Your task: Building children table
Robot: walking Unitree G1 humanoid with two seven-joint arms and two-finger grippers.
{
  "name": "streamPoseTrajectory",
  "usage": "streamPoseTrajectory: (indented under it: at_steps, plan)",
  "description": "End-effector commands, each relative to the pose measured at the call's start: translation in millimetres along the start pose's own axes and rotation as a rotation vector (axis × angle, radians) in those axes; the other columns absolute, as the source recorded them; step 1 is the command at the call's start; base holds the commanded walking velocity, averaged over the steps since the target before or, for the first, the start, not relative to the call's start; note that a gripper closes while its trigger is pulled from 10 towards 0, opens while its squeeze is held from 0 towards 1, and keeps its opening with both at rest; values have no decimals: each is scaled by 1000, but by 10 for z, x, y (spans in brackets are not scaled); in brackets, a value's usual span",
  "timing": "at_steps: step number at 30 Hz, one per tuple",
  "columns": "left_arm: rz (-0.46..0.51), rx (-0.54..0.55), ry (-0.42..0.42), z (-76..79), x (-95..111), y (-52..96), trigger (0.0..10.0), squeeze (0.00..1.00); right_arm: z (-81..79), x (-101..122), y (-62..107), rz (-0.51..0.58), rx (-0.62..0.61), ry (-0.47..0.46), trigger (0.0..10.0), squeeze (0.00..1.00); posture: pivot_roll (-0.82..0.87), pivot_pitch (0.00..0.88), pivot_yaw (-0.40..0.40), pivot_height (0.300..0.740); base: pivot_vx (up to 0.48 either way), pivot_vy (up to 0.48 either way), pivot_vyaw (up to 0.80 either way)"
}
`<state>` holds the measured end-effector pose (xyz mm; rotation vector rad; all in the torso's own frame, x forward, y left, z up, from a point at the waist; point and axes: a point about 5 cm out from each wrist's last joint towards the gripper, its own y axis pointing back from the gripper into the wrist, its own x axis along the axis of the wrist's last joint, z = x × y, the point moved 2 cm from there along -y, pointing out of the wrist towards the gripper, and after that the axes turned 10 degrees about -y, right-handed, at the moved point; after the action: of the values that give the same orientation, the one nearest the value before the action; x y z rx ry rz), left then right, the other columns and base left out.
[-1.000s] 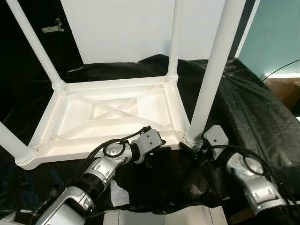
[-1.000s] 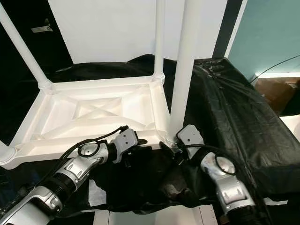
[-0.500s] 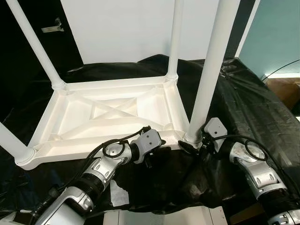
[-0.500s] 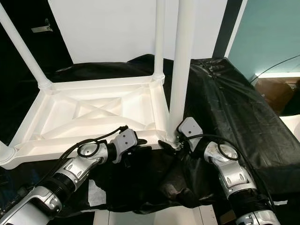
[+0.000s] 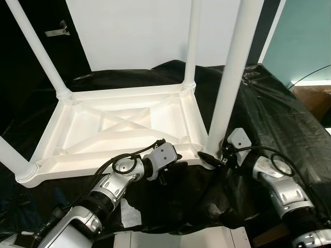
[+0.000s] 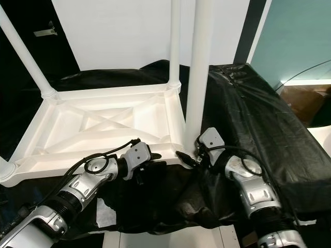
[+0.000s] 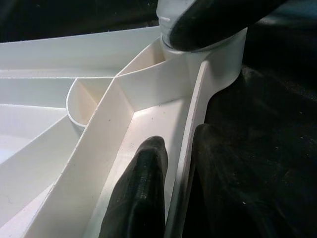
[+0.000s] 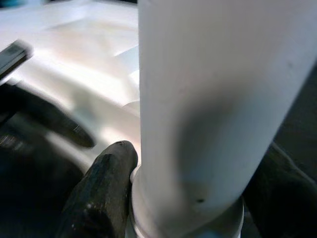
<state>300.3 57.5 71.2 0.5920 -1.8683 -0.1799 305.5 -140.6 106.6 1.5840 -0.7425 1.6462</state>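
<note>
Head views: the upturned table (image 5: 124,126) fills centre frame on black cloth (image 5: 274,113). Left wrist: left gripper (image 7: 171,163) clamps the near rim. Right wrist: right gripper (image 8: 190,198) grips the leg (image 8: 208,99) base. Judgement: seating this leg; next, twist or press it home.
</note>
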Motion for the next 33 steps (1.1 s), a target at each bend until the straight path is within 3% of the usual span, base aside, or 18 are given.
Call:
streamPoseTrajectory:
  at_steps: [1,2,3,4,5,7,8,9,10,13,19,21,22,23,26,27,32,33]
  plan:
    - [-72,-386,67,533,-258,17,10000,0,106,-168,58,-39,-221,-50,0,0,-75,0,0,740,0,0,0]
    - [-71,-386,68,539,-259,14,10000,0,98,-238,89,-34,-339,-70,0,0,-75,0,-3,740,0,0,0]
    - [-71,-386,68,539,-259,14,10000,0,98,-238,89,-34,-339,-70,0,0,-75,0,-3,740,0,0,0]
    - [-71,-386,69,546,-259,12,10000,0,102,-288,136,-27,-455,-86,0,0,-72,0,-5,740,0,0,0]
    - [-71,-386,69,546,-259,12,10000,0,102,-288,136,-27,-455,-86,0,0,-72,0,-5,740,0,0,0]
    - [-69,-386,70,554,-260,12,10000,0,165,-302,287,16,-717,-92,0,0,-70,0,-5,740,0,0,0]
    - [-69,-386,70,554,-260,12,10000,0,165,-302,287,16,-717,-92,0,0,-70,0,-5,740,0,0,0]
    - [-69,-388,71,555,-262,15,10000,0,178,-317,343,21,-807,-106,0,0,-75,0,-1,740,0,0,0]
    - [-69,-388,71,555,-262,15,10000,0,178,-317,343,21,-807,-106,0,0,-75,0,-1,740,0,0,0]
    - [-73,-394,71,560,-273,17,10000,0,192,-430,443,-20,-959,-164,0,0,-76,0,6,740,0,0,0]
    - [-73,-397,69,558,-269,11,10000,0,205,-425,448,-18,-981,-173,0,0,-76,0,10,740,0,0,0]
    - [-73,-396,68,553,-268,10,10000,0,136,-379,356,-4,-936,-168,0,0,-75,0,12,740,0,0,0]
    - [-75,-395,68,552,-271,11,10000,0,104,-377,305,-8,-894,-174,0,608,-76,0,14,740,0,0,0]
    - [-76,-395,69,551,-273,12,10000,0,84,-382,267,-15,-852,-183,3333,1000,-76,0,14,740,0,0,0]
    - [-77,-394,69,551,-276,13,10000,0,73,-390,239,-23,-812,-192,3333,1000,-76,0,14,740,0,0,0]
    - [-78,-394,69,547,-279,16,10000,0,65,-374,223,-17,-787,-196,10000,1000,-76,0,13,740,0,0,0]
    - [-79,-390,69,537,-279,12,10000,0,63,-291,151,7,-654,-182,10000,976,-82,0,16,740,0,0,0]
    - [-79,-391,68,535,-279,12,10000,0,90,-201,138,38,-582,-148,10000,0,-86,0,20,740,0,0,0]
